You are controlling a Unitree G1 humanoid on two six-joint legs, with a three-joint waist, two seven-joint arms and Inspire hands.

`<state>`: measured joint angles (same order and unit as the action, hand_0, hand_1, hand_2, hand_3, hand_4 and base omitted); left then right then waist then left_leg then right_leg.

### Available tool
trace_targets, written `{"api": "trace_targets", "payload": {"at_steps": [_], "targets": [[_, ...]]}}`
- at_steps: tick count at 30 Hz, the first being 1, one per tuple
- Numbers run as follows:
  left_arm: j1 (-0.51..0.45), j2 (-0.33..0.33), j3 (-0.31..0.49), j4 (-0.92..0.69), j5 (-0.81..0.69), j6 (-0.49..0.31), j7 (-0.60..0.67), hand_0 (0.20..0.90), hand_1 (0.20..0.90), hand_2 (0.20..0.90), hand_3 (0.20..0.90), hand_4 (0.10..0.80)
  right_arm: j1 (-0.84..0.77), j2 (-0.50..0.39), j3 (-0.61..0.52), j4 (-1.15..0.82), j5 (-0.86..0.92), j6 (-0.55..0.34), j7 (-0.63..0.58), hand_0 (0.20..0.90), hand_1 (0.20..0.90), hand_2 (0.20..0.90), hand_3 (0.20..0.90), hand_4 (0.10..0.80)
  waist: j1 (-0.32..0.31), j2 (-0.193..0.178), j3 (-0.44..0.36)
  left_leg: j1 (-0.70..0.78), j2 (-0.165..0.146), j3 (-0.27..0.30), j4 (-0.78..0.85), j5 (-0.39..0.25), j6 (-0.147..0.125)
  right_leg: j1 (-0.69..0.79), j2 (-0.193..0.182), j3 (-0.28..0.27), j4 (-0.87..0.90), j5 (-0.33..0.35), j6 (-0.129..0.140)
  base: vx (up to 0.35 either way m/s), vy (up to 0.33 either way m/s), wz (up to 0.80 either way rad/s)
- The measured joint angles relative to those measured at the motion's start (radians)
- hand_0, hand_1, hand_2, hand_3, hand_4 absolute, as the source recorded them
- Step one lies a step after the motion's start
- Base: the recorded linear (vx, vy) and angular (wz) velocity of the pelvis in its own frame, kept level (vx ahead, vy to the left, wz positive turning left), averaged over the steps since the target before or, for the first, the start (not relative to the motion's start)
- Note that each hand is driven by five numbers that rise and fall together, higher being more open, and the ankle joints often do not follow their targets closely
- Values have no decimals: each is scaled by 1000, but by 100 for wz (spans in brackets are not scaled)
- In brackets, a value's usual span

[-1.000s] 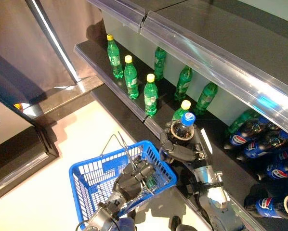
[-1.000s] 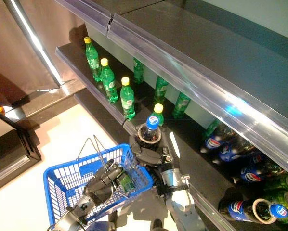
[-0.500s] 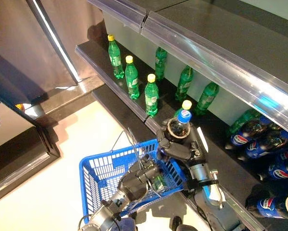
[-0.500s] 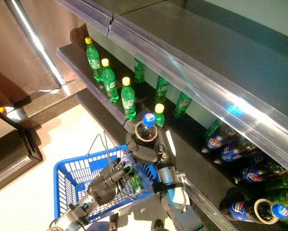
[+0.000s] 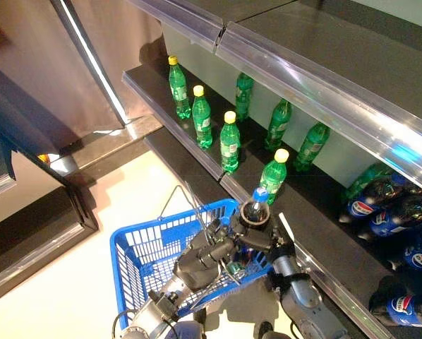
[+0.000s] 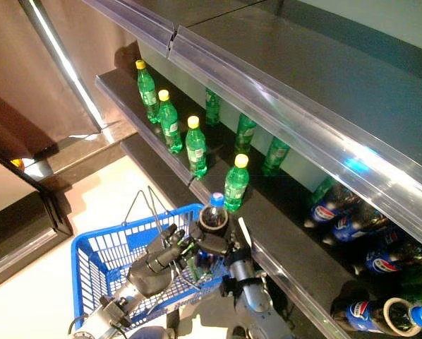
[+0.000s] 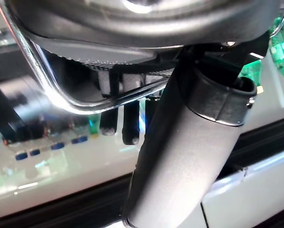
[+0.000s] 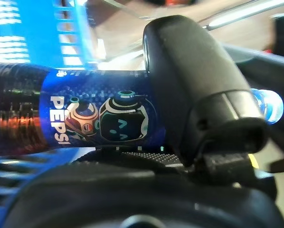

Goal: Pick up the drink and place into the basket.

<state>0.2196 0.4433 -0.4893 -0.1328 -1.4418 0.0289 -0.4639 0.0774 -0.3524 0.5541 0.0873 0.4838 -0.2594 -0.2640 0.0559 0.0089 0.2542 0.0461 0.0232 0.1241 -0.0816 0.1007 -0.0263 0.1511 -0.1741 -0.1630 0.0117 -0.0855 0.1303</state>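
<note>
My right hand [image 5: 262, 240] is shut on a dark cola bottle [image 5: 254, 212] with a blue cap and blue label, held upright over the right edge of the blue basket [image 5: 146, 248]. The right wrist view shows my thumb [image 8: 199, 95] curled over the bottle's label [image 8: 99, 121]. My left hand [image 5: 197, 260] is shut on the basket's thin wire handles [image 5: 190, 209] and holds the basket up in front, just left of the bottle. A green drink [image 5: 233, 269] lies inside the basket. The handle [image 7: 61, 90] also shows in the left wrist view.
A dark shelf [image 5: 197, 152] runs past on the right with a row of green bottles [image 5: 229, 140] with yellow caps. Dark cola bottles [image 5: 380, 212] lie further right on it. A clear shelf rail [image 5: 317, 88] overhangs them. Pale floor [image 5: 70, 282] lies at the left.
My right hand has lowered the cola bottle down to the basket's right rim. The whole picture has shifted, so the camera has moved. The basket stays raised in front.
</note>
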Motion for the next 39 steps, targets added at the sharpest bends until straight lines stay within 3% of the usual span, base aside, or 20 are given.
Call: {"api": "trace_targets", "payload": {"at_steps": [10,14,19,25,30,39], "targets": [[-18,-24,-47,-3,-16,28,-4,300,300,300,200,100,0,45,43,71,116,4,64,300,300,300,200,100,2,6,-6,-12,-4,-24,1,5,6,2,-1,-26,0,-1,1,10,3,6],[-26,-27,-54,-3,-16,42,-6,300,300,300,200,100,-61,22,74,120,90,99,121,300,300,300,200,100,19,10,-12,-13,-6,-27,5,6,6,4,-2,-28,1,-1,2,43,-19,4],[-37,-30,-90,-2,-13,85,-7,300,300,300,200,100,-159,7,170,182,-9,200,170,300,300,300,200,100,53,7,-23,-14,-12,-53,14,6,6,20,-4,-52,3,-5,5,62,-18,17],[-44,-21,-90,9,-13,117,-7,300,300,300,200,100,-240,5,203,239,-109,288,204,300,300,300,200,100,75,-5,-32,-13,-20,-82,31,6,6,41,-8,-79,11,-9,7,79,-7,13],[-56,-32,-136,17,-9,162,-7,300,300,300,200,100,-306,26,255,310,-230,360,260,300,300,300,200,100,86,-11,-37,-13,-30,-93,46,5,7,32,-22,-83,62,-34,12,58,-18,9],[-109,-47,-185,42,28,243,-7,300,300,300,200,100,-354,90,352,457,-457,403,351,300,300,300,200,100,121,-14,-39,-21,-40,-118,96,-6,11,27,-39,-102,144,-72,13,75,-13,10]]}}
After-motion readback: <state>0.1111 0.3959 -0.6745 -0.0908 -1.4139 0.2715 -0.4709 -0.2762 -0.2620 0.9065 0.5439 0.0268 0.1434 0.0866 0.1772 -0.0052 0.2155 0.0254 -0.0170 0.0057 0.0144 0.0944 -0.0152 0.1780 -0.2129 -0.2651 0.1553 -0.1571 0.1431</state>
